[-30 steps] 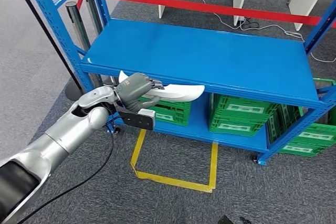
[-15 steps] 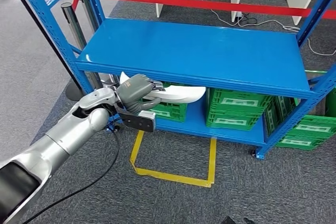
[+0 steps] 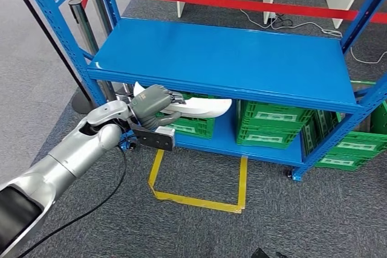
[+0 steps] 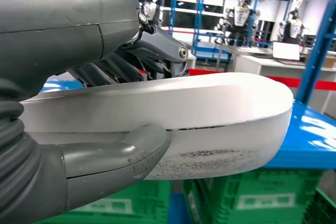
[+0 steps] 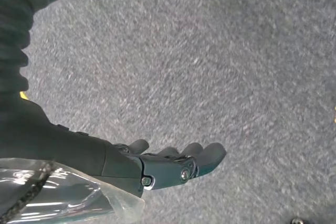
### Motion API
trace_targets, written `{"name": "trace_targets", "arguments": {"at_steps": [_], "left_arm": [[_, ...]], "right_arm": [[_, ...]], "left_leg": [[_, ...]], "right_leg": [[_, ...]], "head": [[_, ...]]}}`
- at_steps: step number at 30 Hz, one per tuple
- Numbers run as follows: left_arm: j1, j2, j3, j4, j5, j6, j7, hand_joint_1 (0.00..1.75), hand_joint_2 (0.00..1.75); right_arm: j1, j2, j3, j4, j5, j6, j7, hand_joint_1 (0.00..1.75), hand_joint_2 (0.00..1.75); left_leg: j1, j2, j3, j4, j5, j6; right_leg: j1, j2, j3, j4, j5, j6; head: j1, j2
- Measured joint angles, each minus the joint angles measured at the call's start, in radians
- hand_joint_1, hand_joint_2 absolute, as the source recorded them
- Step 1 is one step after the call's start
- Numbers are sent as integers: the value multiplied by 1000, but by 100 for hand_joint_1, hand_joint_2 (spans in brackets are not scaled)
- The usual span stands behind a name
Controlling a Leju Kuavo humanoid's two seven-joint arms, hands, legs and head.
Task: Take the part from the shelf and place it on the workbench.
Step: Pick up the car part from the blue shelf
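Note:
A long white curved part is held up in front of the front edge of the blue shelf. My left hand grips its near end, fingers over the top and thumb underneath. The left wrist view shows the same hold close up: the part, dark fingers above it and the grey thumb pressed under it. My right hand hangs over grey carpet with its fingers stretched out and nothing in it.
Green crates stand on the shelf's lower board, more at the right. Blue uprights frame the shelf. A yellow taped square marks the carpet in front. A red barrier tape runs behind.
The camera has shifted slightly, so the shelf sits a little higher and further left in view. My left hand keeps its hold on the white part, which stays in front of the shelf edge.

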Motion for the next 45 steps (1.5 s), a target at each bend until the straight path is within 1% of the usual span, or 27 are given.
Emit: {"name": "trace_targets", "arguments": {"at_steps": [1,2,4,5,7,9,11,14,16,17,18,20,22,24,25,27,29,31,32,34,36,37,39,40,42,43,45], "left_arm": [[3,-1,-1,0,0,0,0,175,175],[5,-1,-1,0,0,0,0,175,175],[6,-1,-1,0,0,0,0,175,175],[5,0,0,0,0,0,0,175,175],[4,2,1,0,0,0,0,175,175],[4,2,1,0,0,-1,-1,175,175],[3,2,1,0,0,-1,-1,175,175],[5,7,1,0,0,-2,-1,175,175],[7,9,0,0,0,-3,-1,175,175],[8,9,0,0,0,-3,-1,175,175],[7,9,0,0,0,-3,-1,175,175],[4,9,1,0,0,-3,-1,175,175],[0,11,1,-1,-1,-2,-1,175,175],[-4,10,1,-2,-3,-1,-2,175,175],[-5,8,1,-2,-4,-1,-2,175,175],[-7,5,2,-3,-5,1,-3,175,175],[-5,6,1,-3,-6,2,-3,175,175],[2,7,0,-3,-8,2,-4,175,175],[4,8,-1,-3,-9,3,-4,175,175],[5,8,-1,-3,-9,4,-4,175,175],[3,9,1,-3,-9,5,-4,175,175],[1,10,1,-3,-9,5,-5,175,175],[0,10,1,-3,-9,6,-6,175,175],[-1,10,1,-3,-9,6,-7,175,175],[-1,11,1,-3,-9,6,-8,175,175],[0,13,1,-3,-9,6,-8,175,175],[4,17,0,-3,-9,6,-10,175,175]], "right_arm": [[1,0,0,0,0,1,0,0,175],[1,-1,-1,0,0,1,1,0,175],[0,-2,-3,0,0,1,1,0,175],[-2,-1,-5,0,0,1,1,0,175],[-3,1,-7,0,1,1,1,0,175],[-2,1,-8,0,1,2,1,0,175],[-2,1,-9,0,2,2,1,0,175],[-3,1,-14,0,5,2,1,0,175],[-1,1,-16,0,7,2,1,0,175],[0,1,-16,0,7,2,1,0,175],[0,1,-16,0,7,2,1,0,175],[-3,2,-17,-1,9,2,1,0,175],[-5,3,-18,-1,13,2,1,0,175],[-3,3,-18,-1,16,2,1,0,175],[-2,3,-19,-1,17,2,1,0,175],[-2,2,-21,-1,18,2,1,0,175],[-5,2,-23,-1,19,2,1,0,175],[-6,2,-25,-1,19,2,1,0,175],[-4,2,-25,-1,19,2,1,0,175],[-3,1,-25,-1,19,2,2,0,175],[-5,0,-25,-2,19,2,2,0,175],[-6,0,-25,-2,19,2,2,0,175],[-5,0,-25,-2,19,2,2,0,175],[-3,0,-25,-2,19,2,2,0,175],[-4,0,-26,-2,19,2,1,0,175],[-5,0,-26,-2,19,2,1,0,175],[-7,0,-27,-2,20,2,0,0,175]], "left_leg": [[1,5,-3,5,-2,-3],[3,12,-6,12,-5,-7],[6,24,-13,32,-16,-20],[5,30,-17,44,-21,-27],[0,42,-23,60,-26,-38],[1,53,-25,64,-27,-45],[7,32,-36,99,-60,-52],[10,-17,-103,285,-169,-58],[8,-24,-128,360,-193,-52],[6,-28,-116,341,-176,-45],[4,-36,-86,287,-144,-36],[1,-84,-21,155,-88,-9],[-1,-117,9,91,-74,8],[-2,-101,15,71,-73,8],[0,-88,21,56,-69,5],[4,-61,31,27,-57,-1],[3,-34,32,22,-53,-1],[2,-5,30,25,-54,-3],[2,9,29,27,-56,-4],[2,34,27,37,-62,-11],[-5,55,24,50,-70,-22],[-9,64,24,54,-73,-26],[-11,81,24,58,-76,-31],[-8,76,24,62,-82,-35],[-2,35,7,111,-123,-45],[1,7,-15,168,-160,-48],[1,-19,-68,304,-224,-49]], "right_leg": [[-2,-1,-7,8,9,5],[-4,-5,7,-25,36,9],[-6,-32,69,-151,95,15],[-6,-43,93,-199,111,10],[-3,-47,104,-223,112,-8],[-4,-27,98,-219,118,-27],[-6,-8,94,-218,126,-40],[-5,25,86,-219,134,-52],[-1,49,81,-218,137,-55],[1,62,81,-218,139,-55],[4,75,80,-218,141,-55],[5,99,78,-219,145,-51],[-2,121,69,-221,152,-41],[-7,142,61,-227,160,-26],[-5,134,55,-227,159,-21],[1,77,27,-183,128,-12],[1,18,-29,-64,67,-5],[-1,3,-68,23,41,2],[-1,-1,-61,14,54,4],[-1,-30,7,-106,109,7],[2,-64,70,-213,140,-5],[4,-71,80,-232,142,-14],[6,-49,76,-229,145,-29],[5,-39,74,-229,148,-35],[2,-17,71,-231,154,-46],[0,-5,68,-231,157,-50],[1,22,65,-231,161,-54]], "head": [[0,0],[0,0],[1,0],[1,0],[-1,0],[-3,0],[-3,0],[-5,0],[-5,0],[-5,0],[-5,0],[-2,0],[-3,0],[-9,0],[-10,0],[-7,0],[-3,0],[-3,0],[-3,0],[-3,0],[-5,0],[-6,0],[-8,0],[-8,0],[-9,0],[-9,0],[-9,0]]}}
